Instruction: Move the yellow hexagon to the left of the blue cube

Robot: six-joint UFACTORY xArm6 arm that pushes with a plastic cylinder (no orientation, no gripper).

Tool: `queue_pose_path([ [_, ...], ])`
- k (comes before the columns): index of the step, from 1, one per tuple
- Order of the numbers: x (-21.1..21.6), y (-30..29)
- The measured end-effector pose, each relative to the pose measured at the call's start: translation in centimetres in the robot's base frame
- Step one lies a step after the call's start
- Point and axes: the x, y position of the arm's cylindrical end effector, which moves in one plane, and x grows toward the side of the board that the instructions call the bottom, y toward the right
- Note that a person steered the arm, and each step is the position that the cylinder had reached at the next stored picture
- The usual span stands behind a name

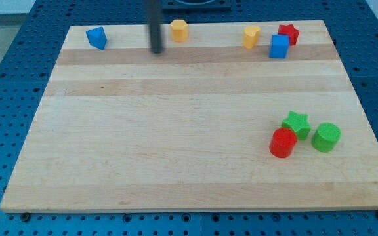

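Observation:
The yellow hexagon [178,29] sits near the board's top edge, left of centre. The blue cube [279,46] sits at the top right, far to the hexagon's right. My tip [157,50] is on the board just left of and slightly below the yellow hexagon, a small gap apart from it. The rod rises straight to the view's top.
A second yellow block [251,36] lies just left of the blue cube. A red star [288,33] touches the cube's upper right. A blue triangular block [97,37] is at the top left. A green star [296,124], red cylinder [282,143] and green cylinder [325,137] cluster at the lower right.

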Motion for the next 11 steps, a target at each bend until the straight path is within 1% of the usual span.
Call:
queue_pose_path([
  [1,-3.3,-2.6],
  [2,-5.3,3.6],
  [3,-5.6,9.3],
  [4,-7.5,4.8],
  [5,-8.7,7.7],
  [6,-7.8,12.7],
  [7,-3.3,18.0],
  [8,-3.0,20.1],
  [9,-3.0,17.7],
  [10,0.6,13.8],
  [11,4.3,18.1],
])
